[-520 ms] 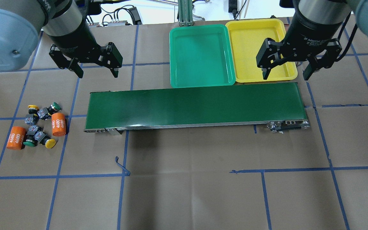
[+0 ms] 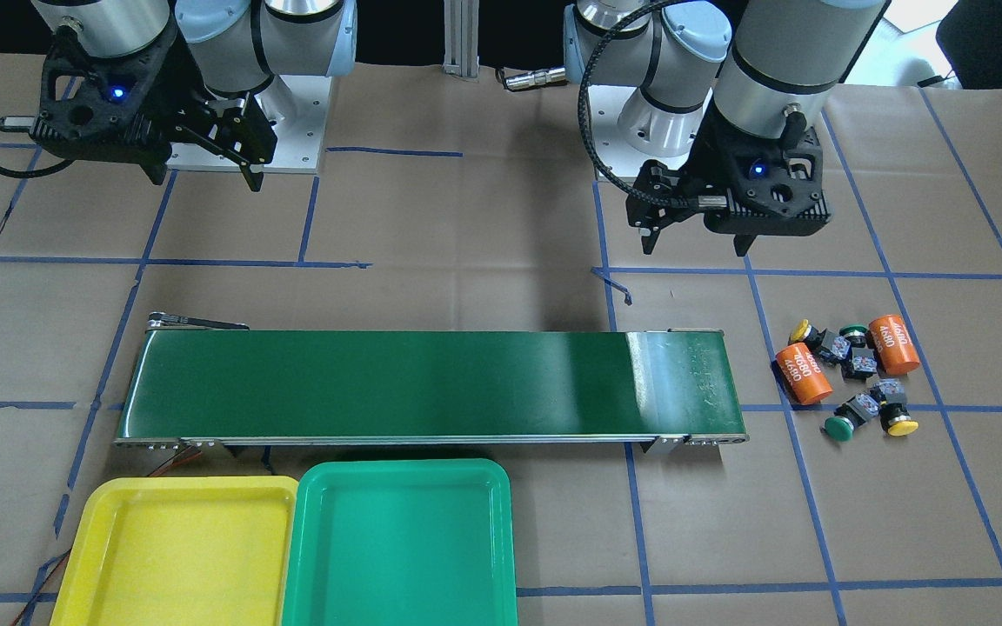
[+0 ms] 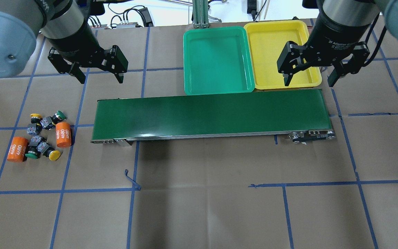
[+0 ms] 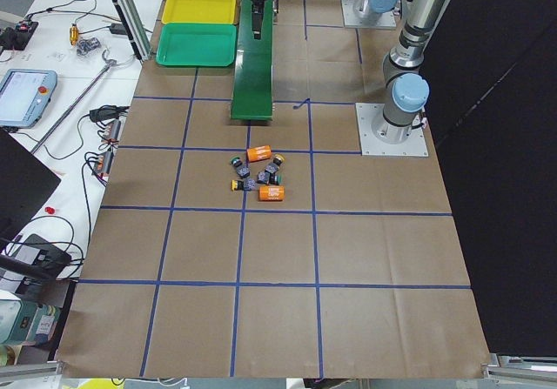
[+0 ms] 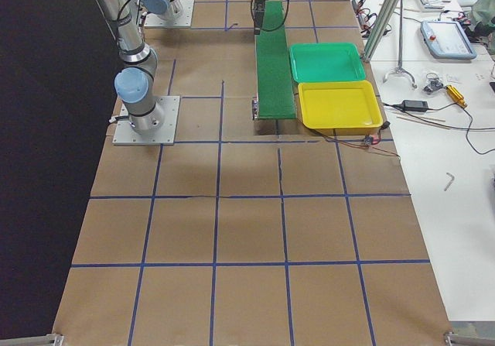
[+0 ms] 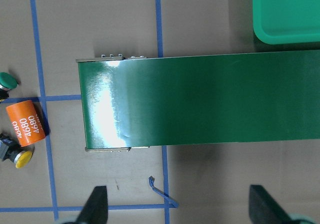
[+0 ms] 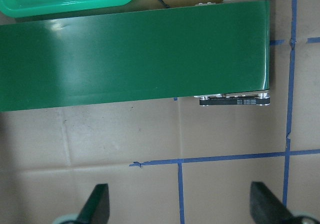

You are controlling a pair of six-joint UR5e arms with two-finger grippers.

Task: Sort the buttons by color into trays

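Four buttons lie in a loose cluster [image 3: 41, 136] at the table's left, two with yellow caps [image 3: 54, 155] and two with green caps [image 3: 60, 114]. They also show in the front view [image 2: 849, 374]. The green tray [image 3: 216, 58] and the yellow tray [image 3: 271, 45] stand side by side beyond the belt, both empty. My left gripper [image 3: 100, 79] is open and empty, high above the belt's left end, well apart from the buttons. My right gripper [image 3: 308, 82] is open and empty high above the belt's right end.
A long dark-green conveyor belt [image 3: 212, 114] runs across the middle. Two orange cylinders marked 4680 [image 3: 63, 135] [image 3: 17, 149] lie among the buttons. In the left wrist view one cylinder [image 6: 26, 129] lies between a green button [image 6: 7, 79] and a yellow button [image 6: 22, 158].
My left gripper has shifted slightly left. The right gripper, buttons and trays have not moved.
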